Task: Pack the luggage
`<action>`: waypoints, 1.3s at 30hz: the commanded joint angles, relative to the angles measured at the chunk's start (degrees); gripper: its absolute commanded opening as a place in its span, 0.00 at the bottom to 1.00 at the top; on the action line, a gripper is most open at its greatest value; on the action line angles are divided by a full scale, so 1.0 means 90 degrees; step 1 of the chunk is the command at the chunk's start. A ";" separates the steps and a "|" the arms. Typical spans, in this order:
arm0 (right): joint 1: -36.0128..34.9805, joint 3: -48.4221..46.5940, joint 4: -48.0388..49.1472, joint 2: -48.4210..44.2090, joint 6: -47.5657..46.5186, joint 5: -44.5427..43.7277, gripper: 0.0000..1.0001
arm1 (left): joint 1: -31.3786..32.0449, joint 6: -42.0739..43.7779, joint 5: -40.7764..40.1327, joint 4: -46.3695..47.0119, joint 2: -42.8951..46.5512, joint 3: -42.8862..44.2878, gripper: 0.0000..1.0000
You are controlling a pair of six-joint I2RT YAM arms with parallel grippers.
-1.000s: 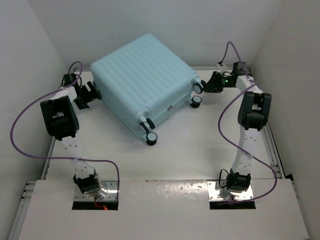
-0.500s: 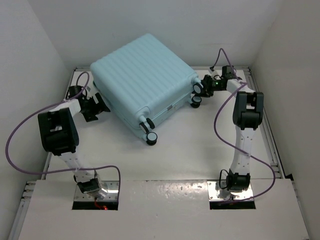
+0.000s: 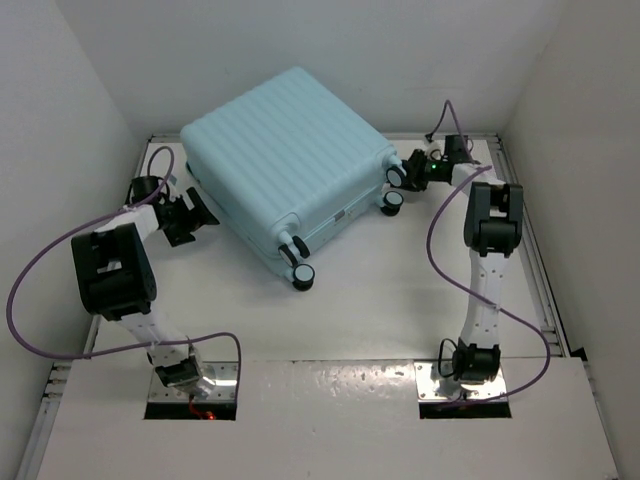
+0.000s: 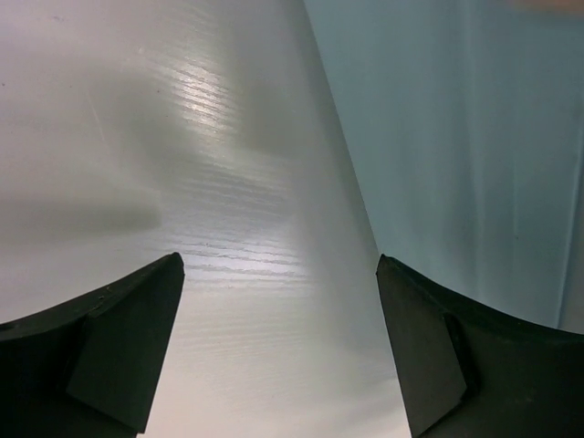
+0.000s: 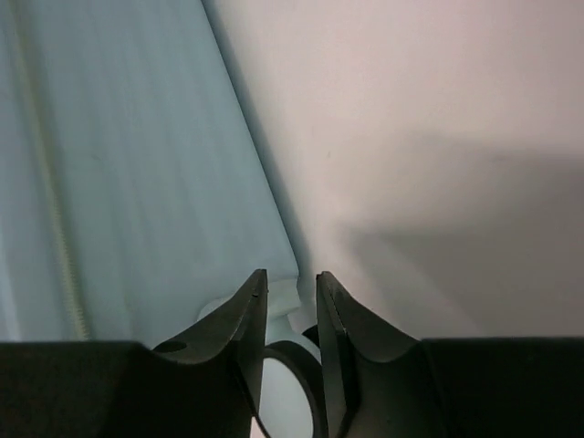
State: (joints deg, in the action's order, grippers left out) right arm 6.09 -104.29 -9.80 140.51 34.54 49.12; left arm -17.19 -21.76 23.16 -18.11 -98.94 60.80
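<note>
At the upper centre of the top view, the large pale aqua ribbed hard-shell suitcase (image 3: 285, 165) lies flat and shut. The left gripper (image 4: 278, 265) gapes, released, beside its left wall. The right gripper (image 5: 292, 278), jaws narrow, sits at a black-and-white corner wheel (image 3: 396, 173); whether it is gripping the wheel I cannot tell. Steady the shell before opening the lid.

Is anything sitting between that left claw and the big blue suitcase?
Nothing visible does. The left gripper hangs open right beside the luggage, one finger close against its side wall. Only the table surface shows between its fingers.
</note>
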 commanded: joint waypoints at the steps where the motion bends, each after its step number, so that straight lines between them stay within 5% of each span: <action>1: -0.0568 0.0287 -0.0638 -0.0054 -0.0378 0.0186 0.28 | 0.0006 -0.0375 0.0152 0.0371 -0.0081 -0.0095 0.92; 7: -0.1086 0.0884 -0.1449 -0.0016 -0.0293 0.0624 0.24 | 0.0006 -0.0999 0.0317 0.0888 -0.0081 -0.0153 0.95; 19: -0.1301 0.2896 -0.0543 -0.1344 0.0214 0.1212 0.23 | 0.1108 -0.2112 0.0728 0.2441 -0.1418 0.1289 0.95; 27: -0.1233 0.2379 0.0141 -0.1276 0.0936 0.0987 0.23 | 0.1372 -0.2309 0.0728 0.2754 -0.2318 0.2464 0.95; 32: -0.1087 0.1998 0.0415 -0.1578 0.0919 0.0831 0.24 | 0.1189 -0.1862 0.0387 0.2696 -0.1102 0.1539 0.95; 35: -0.0775 0.2777 0.1251 -0.2524 0.0664 0.0675 0.27 | 0.0876 -0.1227 0.0123 0.2355 0.0021 0.1040 0.98; 39: -0.0326 0.3833 0.1823 -0.4162 -0.0271 0.0695 0.35 | 0.0515 -0.0104 0.0191 0.0562 0.0640 0.1486 1.00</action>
State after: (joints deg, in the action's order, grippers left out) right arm 1.63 -71.64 -2.37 116.07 37.30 51.03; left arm -12.16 -31.24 18.02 -4.71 -99.61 70.06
